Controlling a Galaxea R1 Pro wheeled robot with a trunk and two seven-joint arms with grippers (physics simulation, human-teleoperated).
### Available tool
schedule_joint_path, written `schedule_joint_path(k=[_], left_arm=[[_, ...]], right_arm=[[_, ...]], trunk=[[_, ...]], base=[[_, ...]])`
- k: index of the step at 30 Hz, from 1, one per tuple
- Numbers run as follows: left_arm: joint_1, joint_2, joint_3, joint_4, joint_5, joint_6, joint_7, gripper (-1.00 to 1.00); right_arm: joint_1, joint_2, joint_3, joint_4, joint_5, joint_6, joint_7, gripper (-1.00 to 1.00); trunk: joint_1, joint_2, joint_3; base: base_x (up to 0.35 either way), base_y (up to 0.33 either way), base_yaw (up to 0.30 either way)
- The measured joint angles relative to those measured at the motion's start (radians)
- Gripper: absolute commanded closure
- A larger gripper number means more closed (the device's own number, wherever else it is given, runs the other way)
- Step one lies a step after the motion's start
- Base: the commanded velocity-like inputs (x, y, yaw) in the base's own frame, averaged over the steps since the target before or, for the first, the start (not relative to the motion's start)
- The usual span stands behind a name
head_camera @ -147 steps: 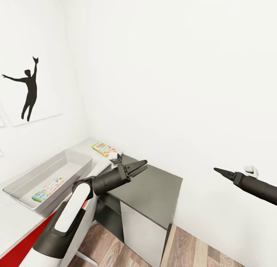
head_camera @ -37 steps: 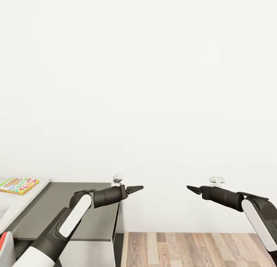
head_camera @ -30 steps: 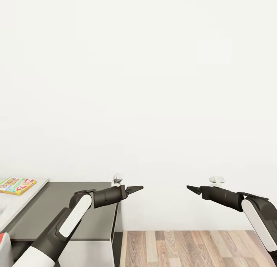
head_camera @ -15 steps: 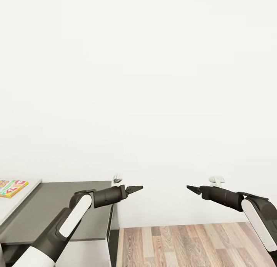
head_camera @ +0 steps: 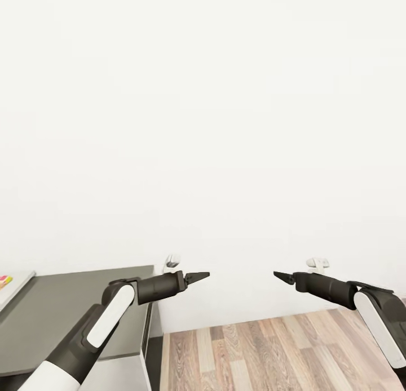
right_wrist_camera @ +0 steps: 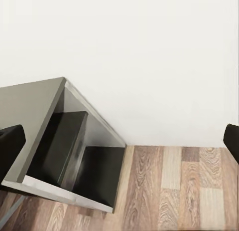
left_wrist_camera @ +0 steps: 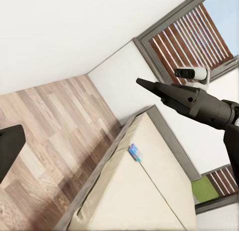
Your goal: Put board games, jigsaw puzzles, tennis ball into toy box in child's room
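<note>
My left gripper [head_camera: 202, 276] and right gripper [head_camera: 280, 276] hang open and empty in front of a bare white wall, tips pointing at each other. The table's dark grey section [head_camera: 62, 309] lies below my left arm, and a sliver of a colourful board game [head_camera: 2, 280] shows at the far left edge. In the left wrist view a small blue board game [left_wrist_camera: 135, 152] lies on the cream bed [left_wrist_camera: 149, 196], beyond the right gripper [left_wrist_camera: 141, 82]. The right wrist view looks down on the table's end [right_wrist_camera: 30, 109]. The toy box, jigsaw puzzles and tennis ball are out of view.
Wood floor [head_camera: 270, 351] runs from the table's end to the right along the wall. Open dark shelves fill the table's end. A slatted window [left_wrist_camera: 189, 39] stands behind the bed.
The whole view has swung right: the table and the colourful game box slid toward the left edge and more floor shows. Both arms keep the same pose.
</note>
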Motion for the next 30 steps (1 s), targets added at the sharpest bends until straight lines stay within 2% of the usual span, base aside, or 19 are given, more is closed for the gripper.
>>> schedule_joint_path(k=[12, 24, 30], left_arm=[[0.0, 0.0, 0.0, 0.0, 0.0, 0.0, 0.0, -1.0], [0.0, 0.0, 0.001, 0.0, 0.0, 0.0, 0.0, -1.0], [0.0, 0.0, 0.002, 0.0, 0.0, 0.0, 0.0, -1.0]], right_arm=[[0.0, 0.0, -0.002, 0.0, 0.0, -0.002, -0.001, -1.0], [0.0, 0.0, -0.004, 0.004, 0.003, -0.005, -0.011, -1.0], [0.0, 0.0, -0.004, 0.005, 0.002, -0.005, -0.041, -1.0]], trunk=[[0.0, 0.0, -0.008], [0.0, 0.0, -0.01], [0.0, 0.0, -0.01]], base=[[0.0, 0.0, -0.206], [0.0, 0.0, -0.053], [0.0, 0.0, -0.014]])
